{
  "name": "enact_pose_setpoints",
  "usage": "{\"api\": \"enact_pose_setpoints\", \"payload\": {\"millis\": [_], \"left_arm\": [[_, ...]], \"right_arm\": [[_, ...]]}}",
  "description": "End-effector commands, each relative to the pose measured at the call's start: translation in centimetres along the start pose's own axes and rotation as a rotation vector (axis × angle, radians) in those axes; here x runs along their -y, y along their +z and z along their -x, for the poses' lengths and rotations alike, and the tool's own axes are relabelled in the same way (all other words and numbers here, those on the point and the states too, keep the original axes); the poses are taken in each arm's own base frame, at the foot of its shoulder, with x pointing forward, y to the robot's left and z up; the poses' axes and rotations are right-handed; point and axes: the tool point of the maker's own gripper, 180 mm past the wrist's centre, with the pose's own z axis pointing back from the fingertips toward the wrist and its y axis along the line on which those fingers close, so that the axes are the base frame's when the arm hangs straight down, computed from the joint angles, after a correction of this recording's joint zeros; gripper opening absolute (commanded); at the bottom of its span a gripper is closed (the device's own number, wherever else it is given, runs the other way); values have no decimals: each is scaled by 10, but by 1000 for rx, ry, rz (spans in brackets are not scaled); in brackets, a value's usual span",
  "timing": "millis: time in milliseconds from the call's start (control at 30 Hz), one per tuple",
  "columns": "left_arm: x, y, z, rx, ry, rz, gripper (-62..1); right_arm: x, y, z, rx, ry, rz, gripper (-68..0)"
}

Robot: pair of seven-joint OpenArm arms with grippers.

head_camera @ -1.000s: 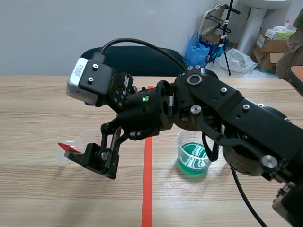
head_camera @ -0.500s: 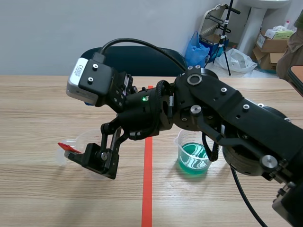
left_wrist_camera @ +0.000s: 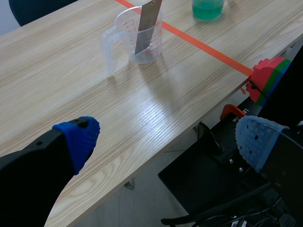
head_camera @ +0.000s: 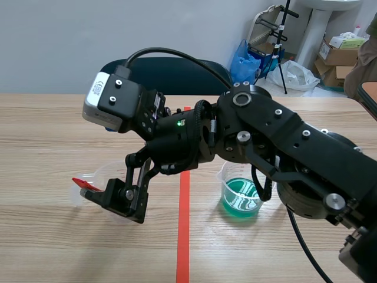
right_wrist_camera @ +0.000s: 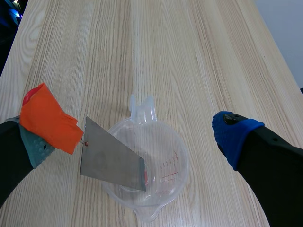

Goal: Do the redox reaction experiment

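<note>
On the table's (head_camera: 53, 130) left part, a clear measuring cup (head_camera: 99, 172) sat under the right gripper (head_camera: 121, 200), whose arm came in from the right and crossed the orange-red tape line (head_camera: 184, 230). In the right wrist view the fingers were spread wide, one either side of the cup (right_wrist_camera: 163, 187), gripping nothing. A metal plate (right_wrist_camera: 111, 161) leaned in the cup, lower end inside, upper end over the rim. An orange tag (right_wrist_camera: 47, 118) at that upper end lay against one finger's grey-green pad. A beaker of green liquid (head_camera: 241, 197) stood just right of the tape line, apart from the cup. The left gripper (left_wrist_camera: 168, 141) hung off the table's near edge, blue pads wide apart, nothing between them. Ahead of it were the cup with the plate (left_wrist_camera: 144, 26) and the beaker (left_wrist_camera: 207, 8) beyond.
</note>
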Motion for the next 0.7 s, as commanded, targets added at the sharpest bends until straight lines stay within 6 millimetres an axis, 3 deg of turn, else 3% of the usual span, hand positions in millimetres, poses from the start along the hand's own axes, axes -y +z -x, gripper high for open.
{"api": "enact_pose_setpoints", "payload": {"millis": [0,667], "left_arm": [[-2,0,-6,29,-3,-12,6],[-2,0,-6,29,-3,-12,6]], "right_arm": [[3,0,-13,39,13,-2,4],[-2,0,-8,34,-3,-8,4]]}}
